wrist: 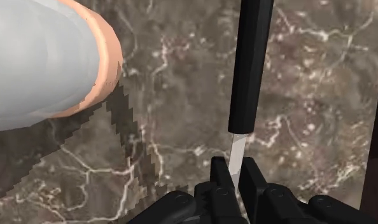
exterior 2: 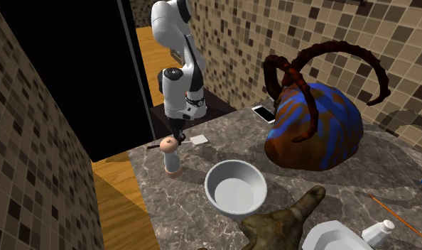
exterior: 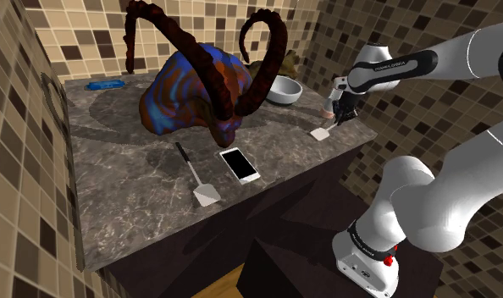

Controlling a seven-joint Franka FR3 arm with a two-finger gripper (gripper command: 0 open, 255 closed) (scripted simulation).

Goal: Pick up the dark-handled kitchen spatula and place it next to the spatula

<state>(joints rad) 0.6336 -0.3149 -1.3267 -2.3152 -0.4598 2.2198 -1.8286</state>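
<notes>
As seen from the shoulder view, the spatula (exterior: 320,133) lay at the counter's (exterior: 123,195) three-o'clock corner, gripper (wrist: 235,167) closed on its white shank just below the black handle. A second spatula (exterior: 195,173) lay at its eight o'clock, beyond a phone (exterior: 240,163).

On the counter (exterior: 131,199), phone (exterior: 240,163) lies beside spatula (exterior: 194,173), seemingly not touching.
</notes>
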